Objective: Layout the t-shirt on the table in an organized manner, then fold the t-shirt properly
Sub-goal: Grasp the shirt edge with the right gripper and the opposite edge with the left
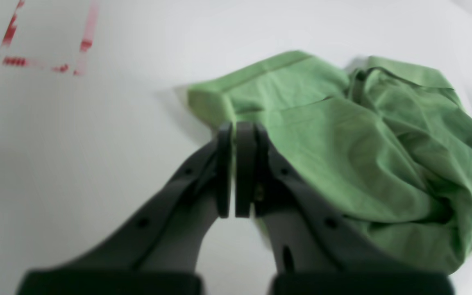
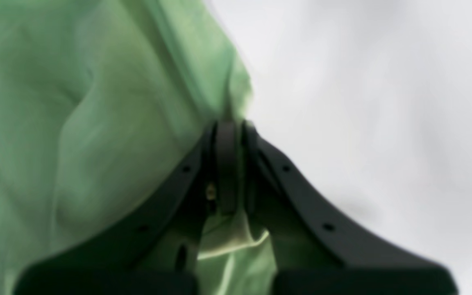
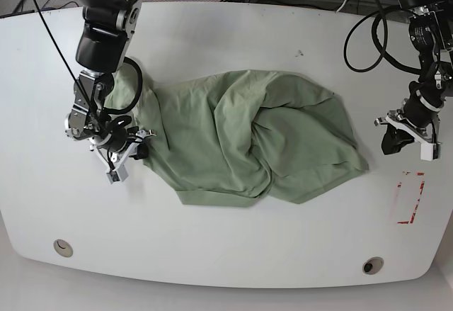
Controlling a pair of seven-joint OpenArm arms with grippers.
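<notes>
In my left wrist view, the left gripper has its jaws almost together, holding nothing, beside the crumpled t-shirt. In the right wrist view, my right gripper pinches the shirt's edge. In the base view, the shirt lies mid-table.

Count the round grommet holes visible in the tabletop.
2. One grommet hole sits near the table's front-left edge in the base view; the other sits near the front-right edge, below the red marking. The t-shirt could hide more.
</notes>
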